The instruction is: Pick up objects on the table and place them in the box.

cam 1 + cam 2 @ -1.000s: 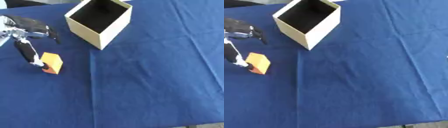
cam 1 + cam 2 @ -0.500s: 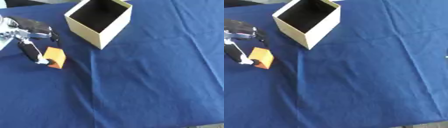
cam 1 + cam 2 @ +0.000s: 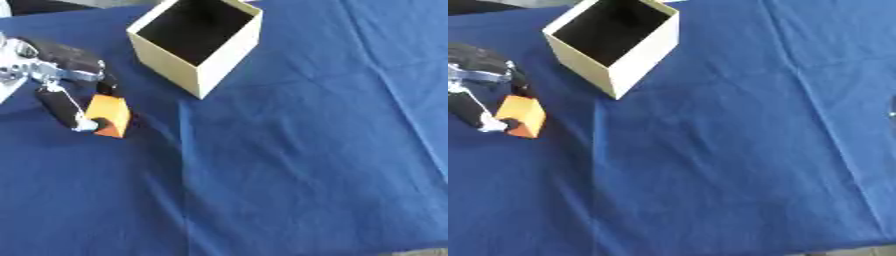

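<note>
— Item condition?
— Small orange block [image 3: 109, 115], plain faces, near the bench's [image 3: 306, 165] left edge, beside the open tan box [image 3: 199, 42].
— Left hand [image 3: 66, 85]?
— Pinching the block between finger and thumb.

Deep blue tablecloth [image 3: 297, 165] filling nearly the whole view, lit evenly and softly, no hard shadows. Long creases running through the fabric, one from centre down toward 6 o'clock, others slanting from 1 o'clock toward 4 o'clock. Sliver of grey floor [image 3: 420, 252] just showing past the cloth's edge at 5 o'clock, and a dark strip beyond the far edge at 11 o'clock.
</note>
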